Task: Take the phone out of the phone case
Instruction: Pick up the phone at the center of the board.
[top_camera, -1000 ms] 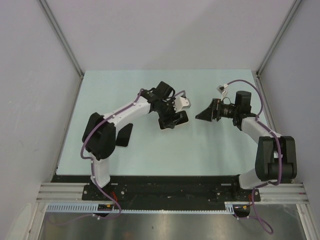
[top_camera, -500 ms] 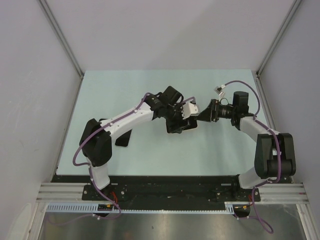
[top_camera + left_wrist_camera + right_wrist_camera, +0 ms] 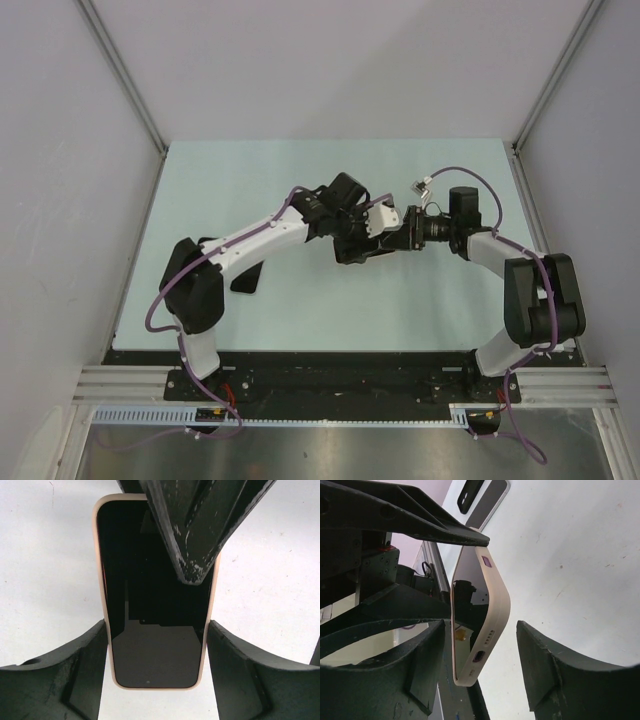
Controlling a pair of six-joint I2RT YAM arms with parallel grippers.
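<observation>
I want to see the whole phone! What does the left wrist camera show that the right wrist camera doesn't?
Only the left wrist view shows the dark screen of the phone face-on, with the left pincer squeezing the long sides of its pinkish case. Only the right wrist view shows the bottom edge with its charging port, and two other dark flat things lying on the table. Both show the phone inside that case, held between pincer fingers.

Two arms, the left arm (image 3: 255,238) and the right arm (image 3: 500,250); two grippers, the left gripper (image 3: 364,244) and the right gripper (image 3: 397,234); one phone (image 3: 150,630); one beige phone case (image 3: 497,605) around it; two dark flat objects (image 3: 248,270) lying at the left; one table (image 3: 300,170); two purple cables (image 3: 465,170)
</observation>
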